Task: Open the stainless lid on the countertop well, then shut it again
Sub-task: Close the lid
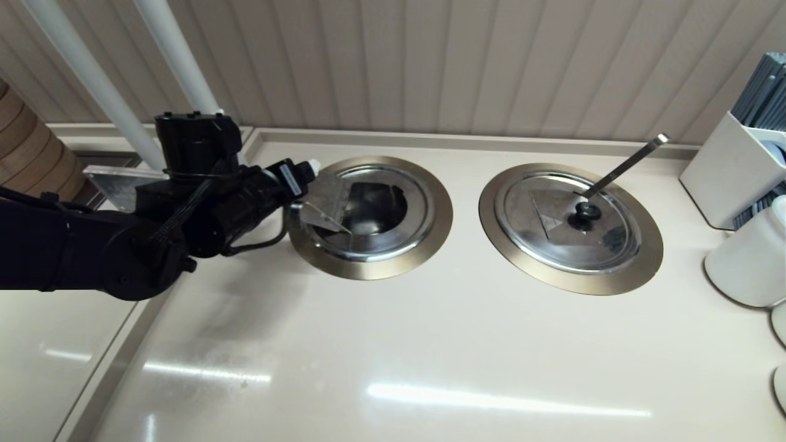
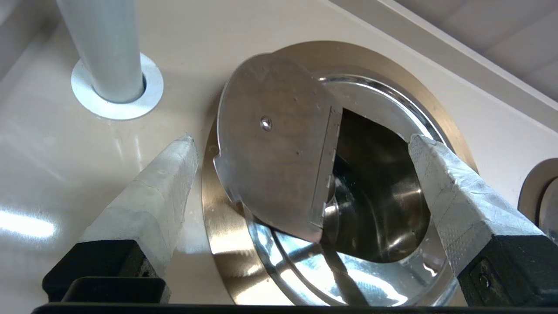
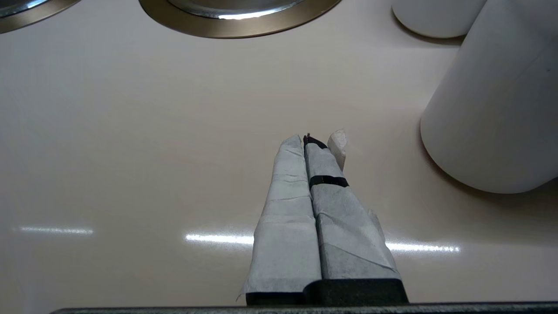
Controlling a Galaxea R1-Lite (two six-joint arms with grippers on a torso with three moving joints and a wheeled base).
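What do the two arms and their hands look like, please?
The left arm is black and bulky, with a thin black cable looping beneath its wrist. The left hand has two tapered fingers wrapped in pale grey tape on black bases. The right hand looks alike, with a black band around one finger.

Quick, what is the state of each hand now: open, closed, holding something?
Left hand: open, holding nothing, over the raised flap of the stainless lid.
Right hand: closed, empty, above the counter.
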